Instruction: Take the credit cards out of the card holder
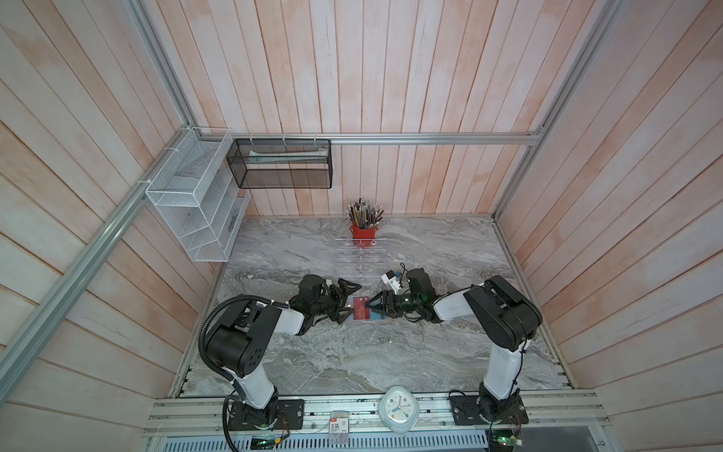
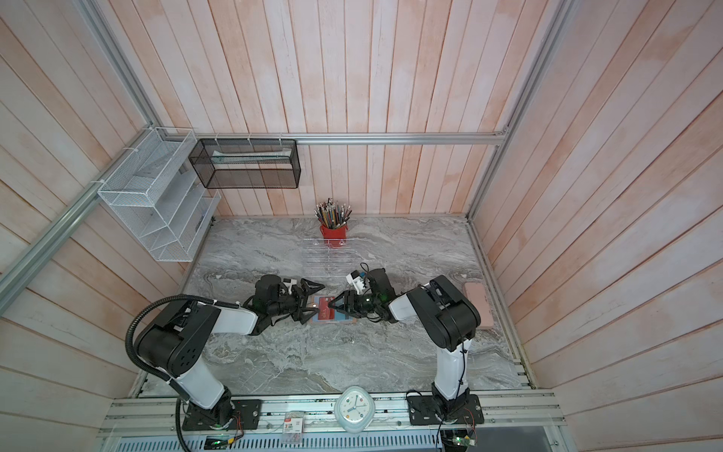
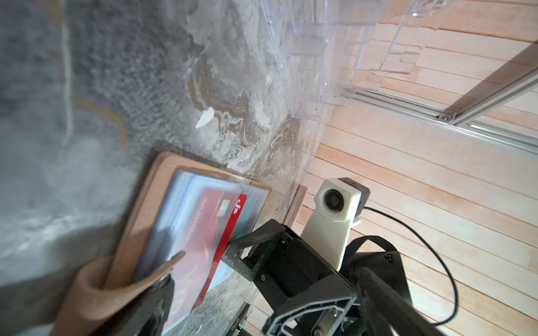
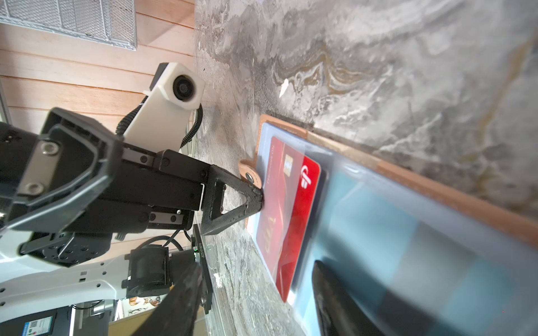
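The card holder [image 1: 385, 320] [image 2: 352, 317] lies open on the marble table between both arms, tan cover down and pale sleeves up [image 4: 378, 186]. A red credit card [image 1: 360, 311] [image 2: 325, 311] [image 3: 215, 229] [image 4: 291, 209] sticks partway out of a sleeve, and a dark edge shows behind it. My left gripper [image 1: 349, 300] [image 2: 315, 301] is wide open. One of its fingers [image 4: 241, 200] presses the holder's edge by the strap tab [image 4: 249, 174] [image 3: 96, 285]. My right gripper [image 1: 371, 304] [image 4: 257, 302] is open at the red card. One of its fingers [image 4: 334, 299] rests on the sleeve.
A clear acrylic rack [image 1: 358, 258] and a red pencil cup [image 1: 364, 235] stand behind the holder. A pink flat case [image 2: 479, 305] lies by the right wall. White [image 1: 191, 195] and black [image 1: 281, 164] mesh baskets hang at the back left. A clock [image 1: 398, 407] sits on the front rail.
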{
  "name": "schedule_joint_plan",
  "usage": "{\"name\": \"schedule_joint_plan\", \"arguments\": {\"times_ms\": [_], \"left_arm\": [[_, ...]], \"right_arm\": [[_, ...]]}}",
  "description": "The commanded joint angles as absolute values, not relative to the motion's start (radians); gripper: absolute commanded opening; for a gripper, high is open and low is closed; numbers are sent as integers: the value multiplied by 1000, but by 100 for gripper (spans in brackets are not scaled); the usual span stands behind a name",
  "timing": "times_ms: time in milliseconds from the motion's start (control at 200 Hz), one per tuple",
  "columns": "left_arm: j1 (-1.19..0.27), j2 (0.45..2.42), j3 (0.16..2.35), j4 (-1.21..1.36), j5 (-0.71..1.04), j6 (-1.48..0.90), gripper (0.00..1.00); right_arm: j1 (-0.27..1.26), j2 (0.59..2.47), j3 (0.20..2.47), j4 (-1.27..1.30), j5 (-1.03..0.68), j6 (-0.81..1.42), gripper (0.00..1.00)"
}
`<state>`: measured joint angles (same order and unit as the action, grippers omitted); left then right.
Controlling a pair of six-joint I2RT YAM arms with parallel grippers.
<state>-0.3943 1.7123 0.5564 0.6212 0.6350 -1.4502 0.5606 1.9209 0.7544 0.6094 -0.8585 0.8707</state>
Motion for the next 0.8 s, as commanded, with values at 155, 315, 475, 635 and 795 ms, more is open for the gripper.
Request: {"name": "schedule_joint_plan", "arguments": {"times_ms": [155, 315, 475, 635, 795], "left_arm": [[-382, 1717, 516, 563, 622, -1416, 100], [-379, 1721, 516, 562, 620, -1413, 100], [-377, 1724, 514, 562, 621, -1412, 100], [-374, 1727, 511, 562, 621, -1410, 100], [-374, 1730, 514, 560, 622, -1409, 100]], "right_arm": [[563, 1978, 778, 639, -875, 882, 55], [560, 2006, 782, 667, -883, 894, 51], [554, 2024, 793, 672, -887, 892, 46], [539, 2042, 786, 702, -894, 906, 36], [526, 2060, 778, 730, -905, 914, 28]]}}
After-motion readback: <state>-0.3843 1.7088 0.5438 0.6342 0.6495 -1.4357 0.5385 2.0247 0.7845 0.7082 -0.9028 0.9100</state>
